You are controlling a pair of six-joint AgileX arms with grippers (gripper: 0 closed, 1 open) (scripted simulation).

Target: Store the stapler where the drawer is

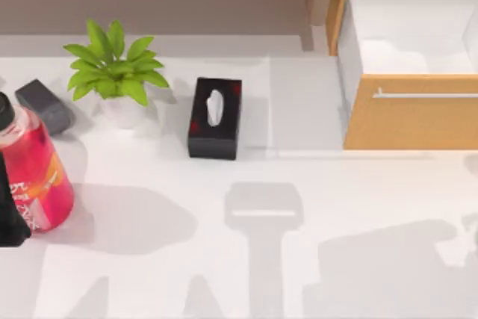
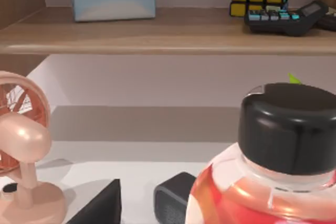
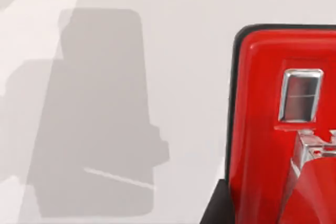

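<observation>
At the right gripper, glossy red stapler; wooden drawer [image 1: 411,110] pulled out — hands' grip perhaps undeterminable.

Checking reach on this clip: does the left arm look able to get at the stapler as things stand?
No: the stapler lies on the table's right side, at the right gripper, far from the left arm.

Bright even light, soft grey arm shadows across the white table [image 1: 149,274], perhaps slightly blurred.
</observation>
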